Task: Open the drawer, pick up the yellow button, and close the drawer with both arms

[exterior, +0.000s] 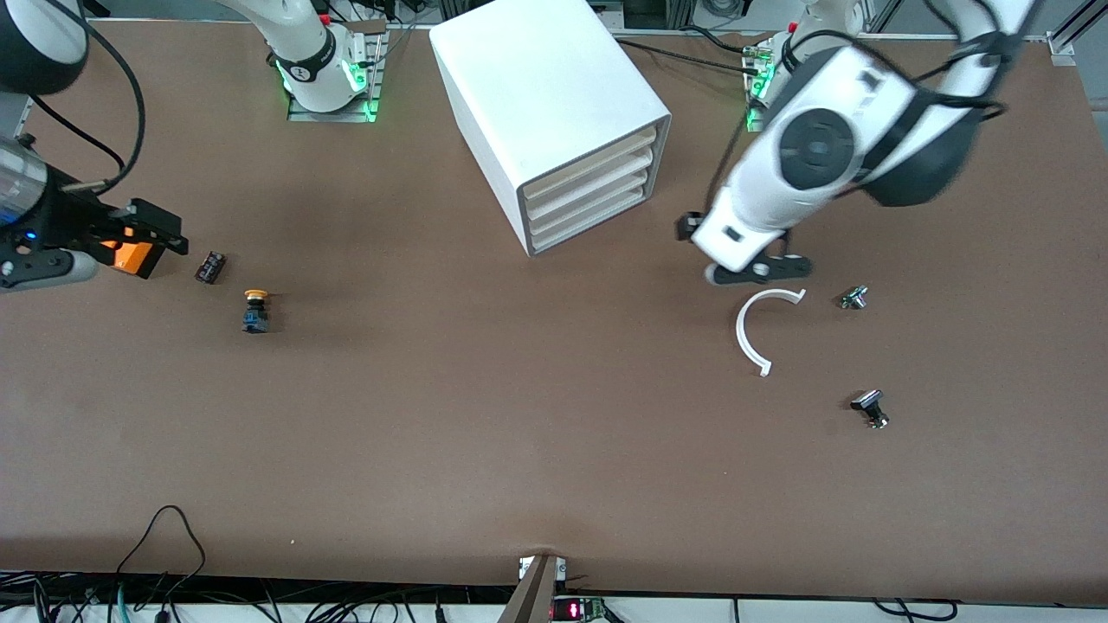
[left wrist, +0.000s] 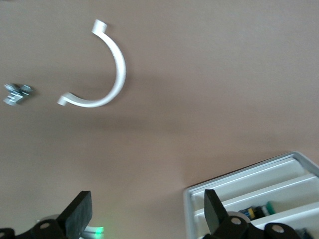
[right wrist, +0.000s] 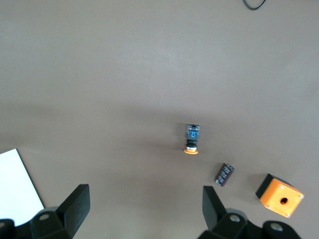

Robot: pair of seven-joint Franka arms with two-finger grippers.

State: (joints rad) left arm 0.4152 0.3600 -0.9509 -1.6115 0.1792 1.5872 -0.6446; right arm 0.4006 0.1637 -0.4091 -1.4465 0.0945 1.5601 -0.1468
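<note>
The white cabinet [exterior: 554,112] stands near the arms' bases. Its uppermost drawer [exterior: 593,156] sits flush with the three below it, shut. The button [exterior: 255,310] [right wrist: 192,138], with a yellow-orange cap on a blue-and-black body, lies on its side on the table toward the right arm's end. My right gripper [exterior: 147,238] [right wrist: 144,209] hangs open and empty over the table there, apart from the button. My left gripper [exterior: 746,260] [left wrist: 145,214] is open and empty over the table beside the cabinet's front [left wrist: 192,209].
An orange box with a hole [exterior: 130,256] [right wrist: 280,195] and a small black part [exterior: 210,266] [right wrist: 224,174] lie by the right gripper. A white arc piece [exterior: 762,324] [left wrist: 107,69] and two small black-and-silver parts [exterior: 854,298] [exterior: 870,408] lie toward the left arm's end.
</note>
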